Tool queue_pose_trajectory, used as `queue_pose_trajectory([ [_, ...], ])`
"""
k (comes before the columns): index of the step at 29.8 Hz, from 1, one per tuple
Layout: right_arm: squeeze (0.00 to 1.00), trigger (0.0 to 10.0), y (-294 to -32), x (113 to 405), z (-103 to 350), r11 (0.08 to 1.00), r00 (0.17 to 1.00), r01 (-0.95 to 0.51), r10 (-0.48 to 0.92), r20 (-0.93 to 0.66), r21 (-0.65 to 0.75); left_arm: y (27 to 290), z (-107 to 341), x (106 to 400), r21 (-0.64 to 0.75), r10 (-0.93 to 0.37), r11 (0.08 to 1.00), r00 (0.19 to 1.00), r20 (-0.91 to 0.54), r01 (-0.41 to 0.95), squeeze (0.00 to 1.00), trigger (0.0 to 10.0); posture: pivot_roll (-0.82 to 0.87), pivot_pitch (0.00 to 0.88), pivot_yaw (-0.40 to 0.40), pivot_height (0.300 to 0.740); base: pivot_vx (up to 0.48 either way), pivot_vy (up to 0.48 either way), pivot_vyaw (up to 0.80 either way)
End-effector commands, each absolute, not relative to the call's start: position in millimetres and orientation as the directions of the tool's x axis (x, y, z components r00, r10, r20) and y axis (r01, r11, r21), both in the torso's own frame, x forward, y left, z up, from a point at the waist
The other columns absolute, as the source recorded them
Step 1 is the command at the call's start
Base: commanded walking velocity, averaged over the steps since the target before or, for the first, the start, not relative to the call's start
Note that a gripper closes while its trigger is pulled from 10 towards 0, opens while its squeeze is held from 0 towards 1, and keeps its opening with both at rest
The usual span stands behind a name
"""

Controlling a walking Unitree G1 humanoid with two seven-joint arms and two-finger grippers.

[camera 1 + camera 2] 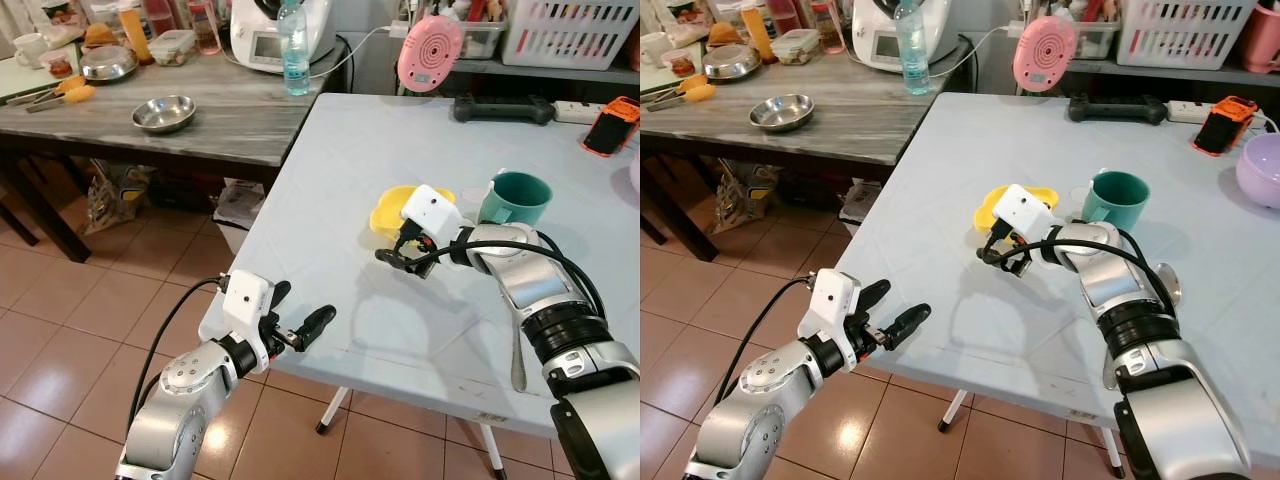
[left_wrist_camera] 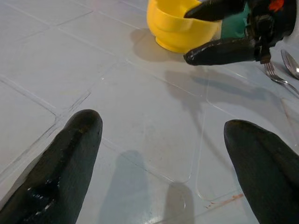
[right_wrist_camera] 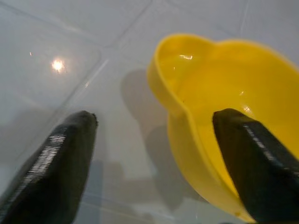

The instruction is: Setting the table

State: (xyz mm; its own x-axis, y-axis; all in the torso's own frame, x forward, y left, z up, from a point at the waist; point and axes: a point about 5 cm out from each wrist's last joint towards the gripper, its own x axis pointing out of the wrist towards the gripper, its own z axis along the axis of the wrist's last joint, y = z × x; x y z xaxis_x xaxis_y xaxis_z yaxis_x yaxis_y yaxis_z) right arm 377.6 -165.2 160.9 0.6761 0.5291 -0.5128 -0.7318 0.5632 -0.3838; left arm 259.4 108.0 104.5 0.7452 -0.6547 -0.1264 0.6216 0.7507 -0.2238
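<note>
A yellow bowl [image 1: 390, 210] sits on the pale blue table [image 1: 330, 170], just left of a green mug [image 1: 515, 198]. My right gripper [image 1: 400, 246] is at the bowl's near rim and open. In the right wrist view one finger [image 3: 252, 154] is inside the bowl [image 3: 210, 93] and the other finger [image 3: 51, 163] is outside over the tabletop. My left gripper [image 1: 300, 310] hovers open and holds nothing at the table's near left edge, pointing toward the bowl [image 2: 180, 28]. A spoon [image 1: 517, 360] lies on the table under my right forearm, with a fork [image 2: 275, 74] beside it.
At the table's far edge are a pink fan [image 1: 430, 52], a black controller [image 1: 502, 108], an orange phone [image 1: 612, 125] and a purple bowl [image 1: 1262, 170]. A wooden side table [image 1: 240, 120] to the left holds a steel bowl [image 1: 163, 113] and a water bottle [image 1: 292, 48].
</note>
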Motion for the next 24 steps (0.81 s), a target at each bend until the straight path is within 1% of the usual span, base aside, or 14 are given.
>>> queue_pose_trajectory([
  [1, 0.0, 0.0, -167.8, 380.3, 165.3, 0.556, 0.671, -0.736, 0.519, -0.53, -0.387, 110.3, 107.9, 258.9, -0.216, -0.655, 0.751, 0.746, -0.121, 0.624, 0.0, 10.0, -0.06, 0.071, 0.05, 0.74, 0.0, 0.0, 0.0],
  [4, 0.0, 0.0, -173.5, 381.2, 162.8, 0.552, 0.665, -0.738, 0.497, -0.557, -0.388, 110.7, 107.1, 260.6, -0.215, -0.655, 0.751, 0.745, -0.126, 0.624, 0.0, 10.0, -0.06, 0.066, 0.052, 0.74, 0.0, 0.0, 0.0],
  [7, 0.0, 0.0, -177.9, 381.3, 161.0, 0.522, 0.654, -0.749, 0.482, -0.582, -0.408, 109.7, 106.6, 260.8, -0.215, -0.661, 0.747, 0.739, -0.132, 0.629, 0.0, 10.0, -0.07, 0.065, 0.053, 0.74, 0.0, 0.0, 0.0],
  [13, 0.0, 0.0, -180.9, 383.6, 162.8, 0.498, 0.661, -0.746, 0.468, -0.586, -0.443, 108.3, 107.0, 261.1, -0.216, -0.665, 0.743, 0.735, -0.132, 0.633, 0.0, 10.0, -0.06, 0.063, 0.054, 0.74, 0.0, 0.0, 0.0],
  [17, 0.0, 0.0, -181.8, 384.6, 163.5, 0.502, 0.664, -0.742, 0.467, -0.583, -0.443, 108.2, 107.3, 261.5, -0.216, -0.663, 0.745, 0.737, -0.132, 0.632, 0.0, 10.0, -0.06, 0.06, 0.054, 0.74, 0.0, 0.0, 0.0],
  [24, 0.0, 0.0, -182.0, 389.0, 170.9, 0.492, 0.691, -0.722, 0.462, -0.557, -0.487, 108.3, 108.2, 262.3, -0.214, -0.657, 0.75, 0.743, -0.128, 0.626, 0.0, 10.0, -0.06, 0.054, 0.048, 0.74, 0.0, 0.0, 0.0],
])
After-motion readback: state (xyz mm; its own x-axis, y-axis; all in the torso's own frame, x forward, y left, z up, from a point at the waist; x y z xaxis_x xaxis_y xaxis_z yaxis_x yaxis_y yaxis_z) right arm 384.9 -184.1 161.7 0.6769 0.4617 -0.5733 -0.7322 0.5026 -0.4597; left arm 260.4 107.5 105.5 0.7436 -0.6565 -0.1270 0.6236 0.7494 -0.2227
